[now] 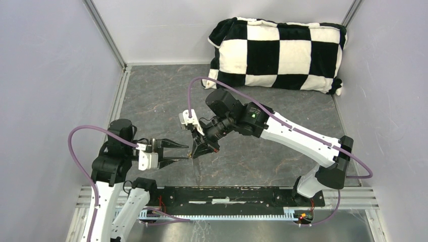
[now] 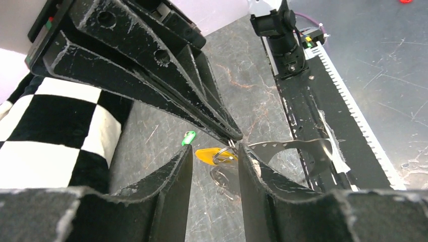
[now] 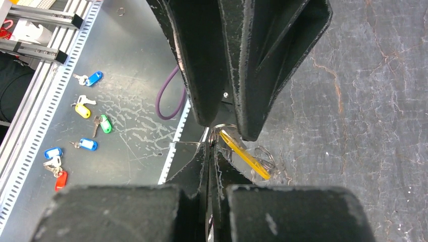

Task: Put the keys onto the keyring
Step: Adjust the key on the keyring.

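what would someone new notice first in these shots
The black-and-white checked pillow at the far right of the scene jumps out first. Next, near the front, the right gripper, shut on the keyring, meets the left gripper, open around the yellow key, tip to tip.

There is a yellow-orange key [image 2: 207,155], a green key [image 2: 189,137], a silvery keyring [image 2: 222,174], a black-and-white checked pillow [image 1: 279,54].
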